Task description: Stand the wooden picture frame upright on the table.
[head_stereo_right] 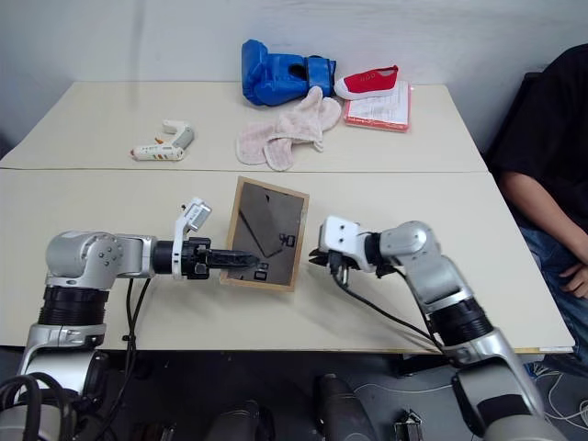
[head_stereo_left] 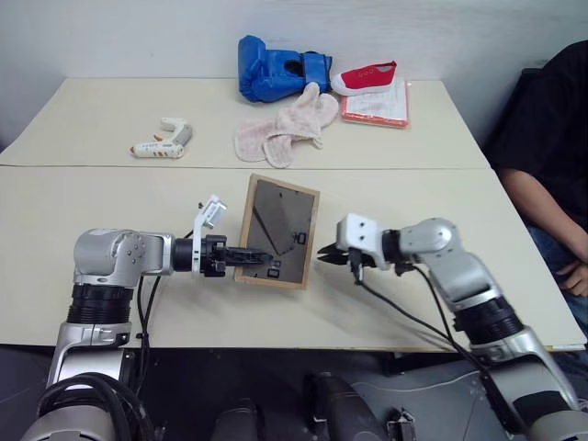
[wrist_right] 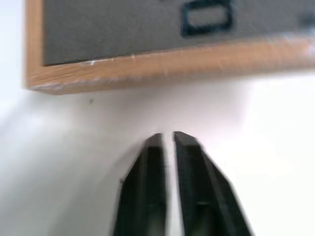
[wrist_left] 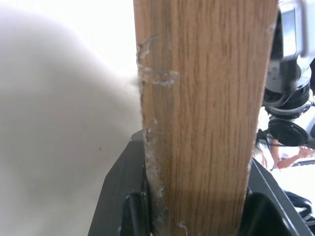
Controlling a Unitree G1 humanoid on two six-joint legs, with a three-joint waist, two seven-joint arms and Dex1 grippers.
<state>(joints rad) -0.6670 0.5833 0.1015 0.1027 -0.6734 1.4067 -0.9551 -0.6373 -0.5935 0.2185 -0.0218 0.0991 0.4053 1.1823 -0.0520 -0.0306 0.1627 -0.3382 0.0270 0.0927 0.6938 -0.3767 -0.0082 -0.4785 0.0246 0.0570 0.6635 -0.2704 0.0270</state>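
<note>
You have one wooden picture frame (head_stereo_left: 277,231) above the tabletop (head_stereo_left: 110,230), near its front edge and between the two arms, its dark grey backing toward the head camera. It is held up by your left pincer, tilted. Your left pincer (head_stereo_left: 260,257) is clamped on the frame's left side — in the left wrist view the wood edge fills the gap between the two black fingers (wrist_left: 123,196), one on each face. Your right pincer (head_stereo_left: 326,253) sits just beside the frame's right edge without touching it; in the right wrist view its fingers (wrist_right: 150,162) are nearly together, a thin slit between them, gripping nothing, and they point at the frame's wooden rim.

Count the rest at the far end of the tabletop: one blue boxing glove (head_stereo_left: 271,67), one red shoe (head_stereo_left: 364,76), one red-edged pad (head_stereo_left: 377,104) with white paper, one pink cloth (head_stereo_left: 285,129), one white glue gun (head_stereo_left: 163,141). One person in a dark sleeve (head_stereo_left: 542,138) sits at the right edge.

The head views give you the whole layout and the fold-out stand on the backing; the left wrist view gives you the grain and scuffs on the frame's edge, with the other arm beyond it; the right wrist view shows a corner of the backing and a small dark clip
</note>
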